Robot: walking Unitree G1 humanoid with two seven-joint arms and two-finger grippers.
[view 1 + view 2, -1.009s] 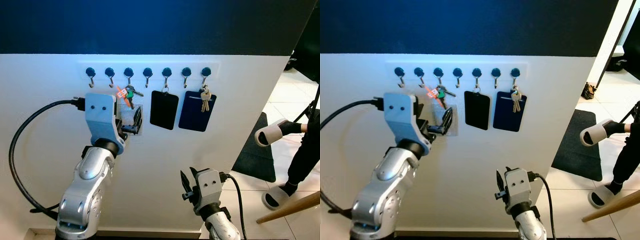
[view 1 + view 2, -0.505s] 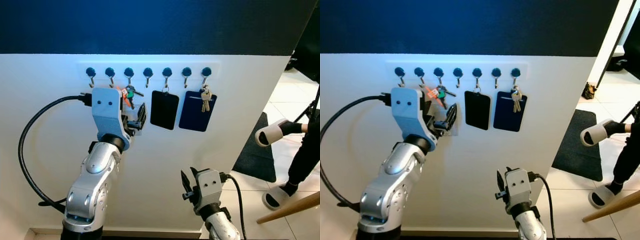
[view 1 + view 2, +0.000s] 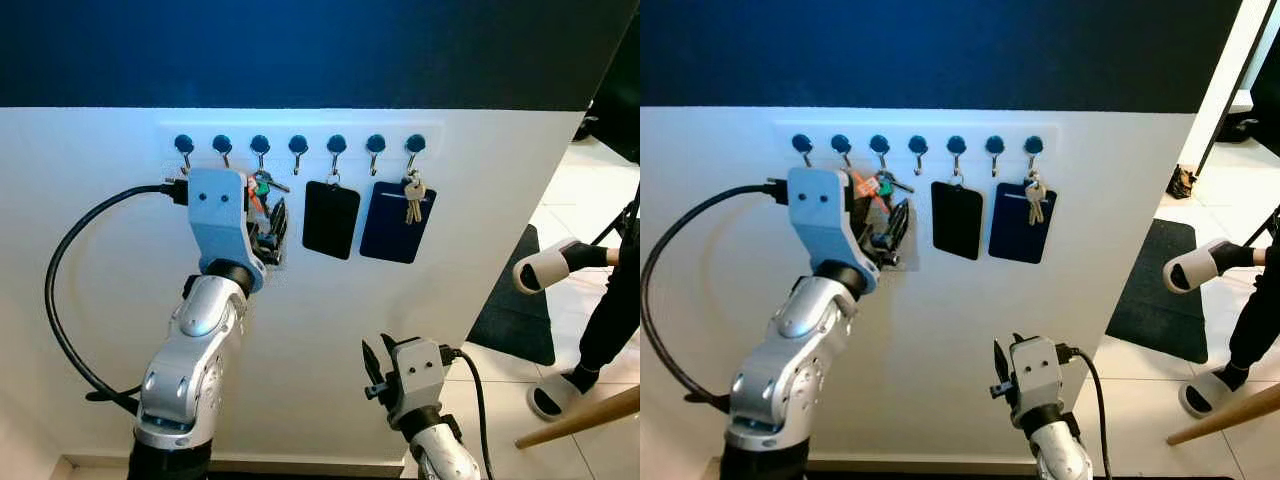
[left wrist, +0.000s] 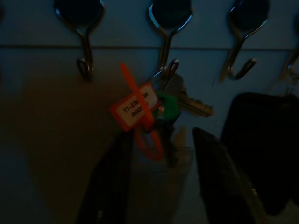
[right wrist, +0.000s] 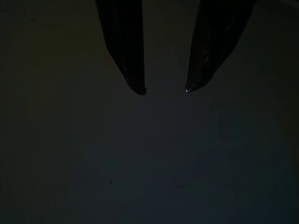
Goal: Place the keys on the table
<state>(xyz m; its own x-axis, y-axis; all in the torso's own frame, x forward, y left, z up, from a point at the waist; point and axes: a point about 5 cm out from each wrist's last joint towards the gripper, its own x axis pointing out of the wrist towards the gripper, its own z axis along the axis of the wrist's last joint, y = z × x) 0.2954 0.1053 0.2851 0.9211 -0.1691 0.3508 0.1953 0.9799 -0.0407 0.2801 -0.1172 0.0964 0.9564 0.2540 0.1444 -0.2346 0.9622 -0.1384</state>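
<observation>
My left tool (image 3: 272, 225) is at the hook rail (image 3: 300, 143), fingers apart around the keys (image 4: 156, 109), which hang on the third hook. Right tool (image 5: 163, 88) idle, fingers apart.

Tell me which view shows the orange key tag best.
The left wrist view: the orange key tag hangs close up from its hook, with its printed label visible. In the eye views it is a small orange patch beside the left tool.
</observation>
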